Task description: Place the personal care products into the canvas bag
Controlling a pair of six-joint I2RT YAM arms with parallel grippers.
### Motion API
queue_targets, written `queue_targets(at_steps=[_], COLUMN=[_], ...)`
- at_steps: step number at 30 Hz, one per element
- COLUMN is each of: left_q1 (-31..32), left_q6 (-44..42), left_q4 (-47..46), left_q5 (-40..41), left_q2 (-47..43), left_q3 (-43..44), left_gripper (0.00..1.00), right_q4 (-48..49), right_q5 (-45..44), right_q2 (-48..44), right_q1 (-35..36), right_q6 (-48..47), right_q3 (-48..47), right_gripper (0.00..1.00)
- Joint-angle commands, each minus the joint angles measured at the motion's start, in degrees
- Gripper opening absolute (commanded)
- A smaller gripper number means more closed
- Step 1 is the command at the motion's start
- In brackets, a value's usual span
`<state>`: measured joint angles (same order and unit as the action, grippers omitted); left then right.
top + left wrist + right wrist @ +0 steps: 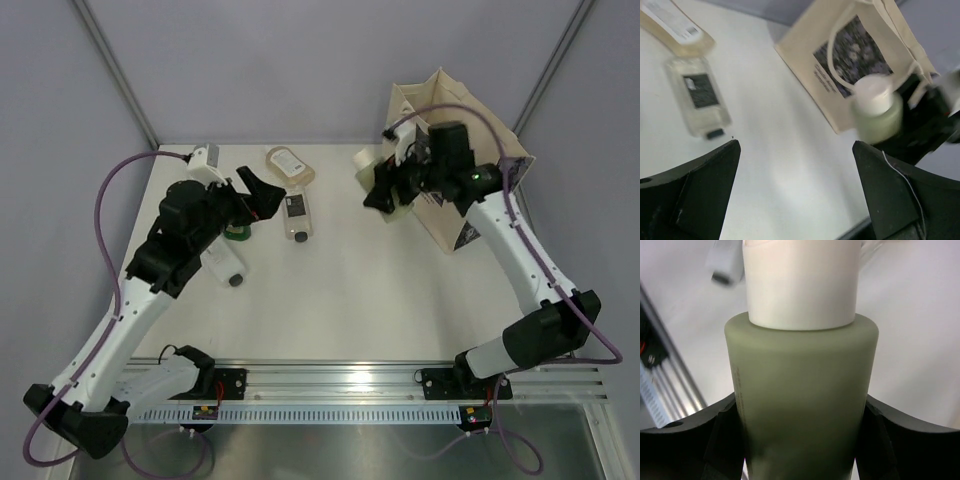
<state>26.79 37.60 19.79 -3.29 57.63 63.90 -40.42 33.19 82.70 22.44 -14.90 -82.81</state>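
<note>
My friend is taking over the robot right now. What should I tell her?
Left gripper: open, empty, above the table.
Right gripper: shut on the pale-green white-capped bottle, held beside the cream canvas bag, not in yet.
On the table: flat beige pouch, one clear and one white black-capped bottle, a green item half hidden under the left arm.
To do: drop the bottle in, then bag those.

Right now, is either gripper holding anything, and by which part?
Right gripper holds the pale-green white-capped bottle by the sides of its body. Left gripper is open and empty.
</note>
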Motion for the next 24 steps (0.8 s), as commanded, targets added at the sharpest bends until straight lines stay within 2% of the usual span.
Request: queue_targets(at_steps=[1, 5, 9, 12, 14, 15, 18, 22, 24], left_q1=[-0.24, -0.42, -0.51, -0.51, -0.51, -0.51, -0.51, -0.59, -0.59], left_q6=[-11.49, -14.66, -13.97, -11.78, -10.37, -10.18, -10.36, -12.11, -13.25], left_q4=[2.71, 5.78, 9.82, 12.01, 13.95, 14.48, 15.28, 14.40, 13.70], left_q5=[12.60, 17.96, 22.18, 24.89, 26.92, 27.28, 27.55, 26.76, 26.67], left_q2=[-5.23, -10.95, -16.83, -19.91, -21.14, -22.20, -23.26, -22.92, -21.77], left_q3=[1.32, -2.89, -8.07, -12.03, -13.27, -14.32, -15.56, -17.58, -17.76], left_gripper=[0.99, 0.99, 0.99, 0.99, 0.99, 0.99, 0.99, 0.99, 0.99], right_q4=[6.76, 6.33, 6.06, 4.31, -0.49, -2.62, -9.64, -14.59, -16.26], right_q5=[-6.88, -16.38, -20.53, -17.91, -9.41, -4.06, -1.82, -0.67, -0.85], right_q2=[1.74, 9.13, 16.87, 23.37, 27.68, 30.04, 32.78, 35.86, 36.83], right_q1=[-7.39, -14.51, -19.44, -22.34, -26.11, -26.74, -27.36, -27.36, -27.27], right_q6=[10.38, 16.20, 13.51, 6.93, 1.57, -4.38, -11.53, -14.55, -15.25], right_q3=[-18.76, -33.10, -44.17, -49.97, -54.19, -55.35, -57.90, -57.29, -56.50], right_gripper=[0.00, 0.00, 0.00, 0.00, 0.00, 0.00, 0.03, 0.05, 0.11])
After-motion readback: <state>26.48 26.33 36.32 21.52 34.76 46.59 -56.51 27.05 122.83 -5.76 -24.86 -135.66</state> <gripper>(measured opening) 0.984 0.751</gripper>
